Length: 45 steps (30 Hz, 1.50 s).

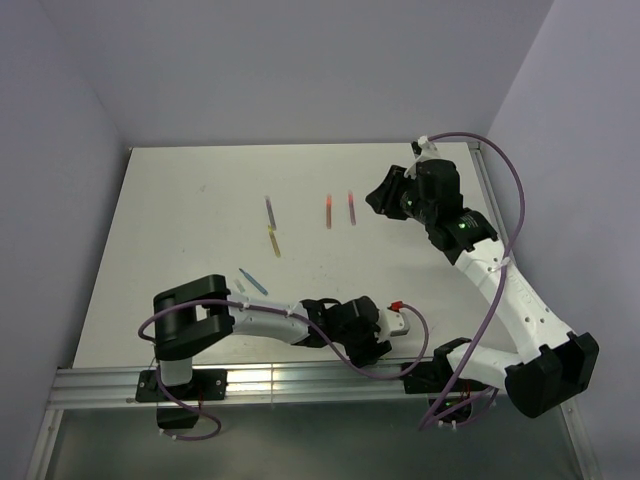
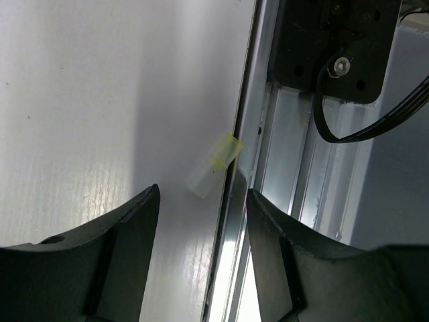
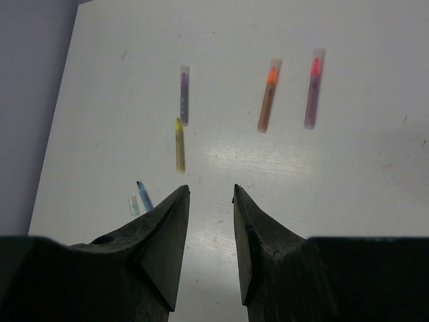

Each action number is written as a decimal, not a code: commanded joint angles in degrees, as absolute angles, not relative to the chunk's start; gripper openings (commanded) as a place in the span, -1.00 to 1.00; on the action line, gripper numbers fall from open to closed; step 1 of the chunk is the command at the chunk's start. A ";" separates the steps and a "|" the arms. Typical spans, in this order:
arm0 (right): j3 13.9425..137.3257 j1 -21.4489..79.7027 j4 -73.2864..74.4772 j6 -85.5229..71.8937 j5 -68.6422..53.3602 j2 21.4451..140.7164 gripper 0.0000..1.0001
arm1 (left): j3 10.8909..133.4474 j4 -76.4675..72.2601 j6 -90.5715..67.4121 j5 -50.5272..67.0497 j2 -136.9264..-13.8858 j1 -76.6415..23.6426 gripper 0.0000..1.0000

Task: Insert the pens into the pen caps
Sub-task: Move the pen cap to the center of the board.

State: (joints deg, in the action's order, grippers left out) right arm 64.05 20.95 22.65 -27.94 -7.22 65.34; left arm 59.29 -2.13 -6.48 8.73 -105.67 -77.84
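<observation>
- Down at the near edge of the desk [image 1: 170, 250], right up against the metal rail [image 2: 281, 154], there's a yellow-green pen cap [image 2: 214, 166] lying on its side at a slant.
- The left gripper [image 2: 201, 194] hangs low over that spot with its jaws spread wide and nothing in them. The cap sits just ahead of the gap, and neither finger looks like it's touching it.
- The right gripper [image 3: 210, 189] is up over the far right part of the desk, jaws partly apart and empty.
- Toward the far edge, the grey-purple pen [image 3: 184, 95] and yellow pen [image 3: 179, 145] lie nearly end to end.
- To their right, the orange pen [image 3: 268, 95] and pink-red pen [image 3: 312, 88] lie side by side, not touching.
- The blue pen [image 3: 143, 195] is closer to the near edge, with a pale blue cap [image 3: 134, 204] just beside it. Can't tell if those two touch.
</observation>
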 commanded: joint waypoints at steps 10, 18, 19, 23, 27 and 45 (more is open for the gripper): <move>64.07 20.39 20.13 -27.07 -8.17 63.46 -0.19 | 62.66 -3.25 -5.01 8.88 -107.49 -78.93 0.17; 64.25 20.30 20.30 -26.89 -8.09 63.11 -0.19 | 62.75 -2.81 -4.40 7.56 -107.93 -79.45 0.15; 64.25 20.30 20.39 -26.89 -8.09 63.19 -0.19 | 62.84 -2.64 -4.39 7.47 -108.28 -79.54 0.14; 64.25 20.30 20.39 -26.89 -8.26 62.93 -0.19 | 63.54 -2.02 -4.31 6.86 -109.16 -79.98 0.09; 64.16 20.30 20.30 -26.98 -8.35 62.58 -0.19 | 63.81 -1.94 -4.39 6.33 -109.95 -80.77 0.08; 63.11 20.30 19.95 -26.89 -9.14 61.35 -0.20 | 64.07 -0.79 -5.54 2.12 -113.11 -82.27 -0.83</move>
